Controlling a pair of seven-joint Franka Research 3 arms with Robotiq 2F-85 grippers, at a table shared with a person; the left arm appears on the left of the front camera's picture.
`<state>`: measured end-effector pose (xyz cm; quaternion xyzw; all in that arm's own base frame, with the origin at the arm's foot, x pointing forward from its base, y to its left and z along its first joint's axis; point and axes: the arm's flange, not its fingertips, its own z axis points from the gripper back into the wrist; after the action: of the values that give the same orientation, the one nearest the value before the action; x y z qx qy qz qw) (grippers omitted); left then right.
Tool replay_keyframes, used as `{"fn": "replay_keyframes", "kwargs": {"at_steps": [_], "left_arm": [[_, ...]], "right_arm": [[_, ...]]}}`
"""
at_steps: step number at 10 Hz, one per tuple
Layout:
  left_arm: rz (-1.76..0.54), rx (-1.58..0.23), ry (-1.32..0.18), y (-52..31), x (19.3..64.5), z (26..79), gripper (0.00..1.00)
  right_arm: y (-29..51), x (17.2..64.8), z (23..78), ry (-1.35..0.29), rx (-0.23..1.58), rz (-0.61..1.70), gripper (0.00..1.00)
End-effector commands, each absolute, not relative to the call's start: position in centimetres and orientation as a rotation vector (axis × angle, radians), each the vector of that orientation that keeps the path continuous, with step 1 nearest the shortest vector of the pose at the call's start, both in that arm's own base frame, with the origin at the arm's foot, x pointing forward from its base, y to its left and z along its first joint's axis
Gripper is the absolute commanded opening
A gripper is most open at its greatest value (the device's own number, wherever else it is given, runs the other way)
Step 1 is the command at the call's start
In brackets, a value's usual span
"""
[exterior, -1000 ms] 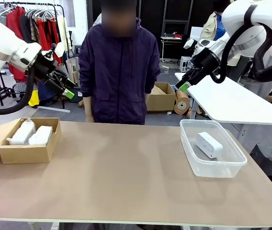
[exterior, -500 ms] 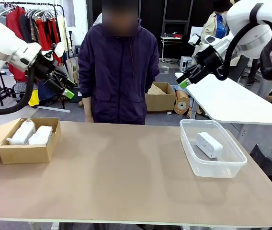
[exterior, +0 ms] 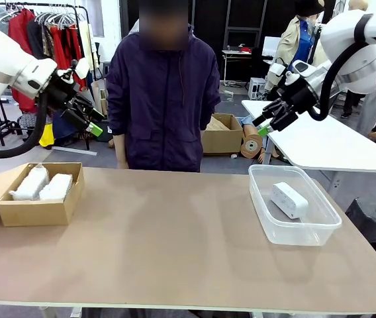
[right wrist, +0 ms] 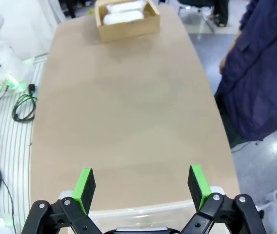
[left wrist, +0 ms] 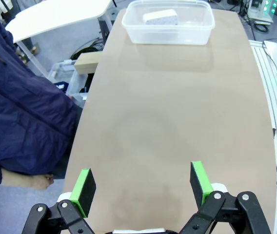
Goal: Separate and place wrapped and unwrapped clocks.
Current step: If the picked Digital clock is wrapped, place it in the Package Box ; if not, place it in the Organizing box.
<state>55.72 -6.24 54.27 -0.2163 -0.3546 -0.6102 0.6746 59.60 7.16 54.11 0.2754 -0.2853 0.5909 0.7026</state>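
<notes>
Both claws are raised above the surface (exterior: 175,245) with jaws spread wide, holding nothing: left claw (exterior: 94,124) over the left edge, right claw (exterior: 265,126) over the right end. Two bubble-wrapped clocks (exterior: 42,185) lie side by side in the cardboard box (exterior: 36,212) at the left edge. The unwrapped clock (exterior: 288,199) lies in the clear tub (exterior: 307,232) near the right edge.

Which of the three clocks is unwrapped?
The smooth white clock alone in the clear plastic tub. The other two, in the cardboard box, are bubble-wrapped bundles.
</notes>
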Motion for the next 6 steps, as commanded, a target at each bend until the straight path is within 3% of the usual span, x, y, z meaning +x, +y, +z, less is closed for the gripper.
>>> {"fn": "replay_keyframes", "kwargs": {"at_steps": [1,6], "left_arm": [[-1.386,-0.481,-0.802,-6.09,55.57,54.23,1.0],[-1.386,-0.481,-0.802,-6.09,55.57,54.23,1.0]], "right_arm": [[7.29,59.63,54.3,-0.621,0.636,1.35,1.0],[7.29,59.63,54.3,-0.621,0.636,1.35,1.0]]}}
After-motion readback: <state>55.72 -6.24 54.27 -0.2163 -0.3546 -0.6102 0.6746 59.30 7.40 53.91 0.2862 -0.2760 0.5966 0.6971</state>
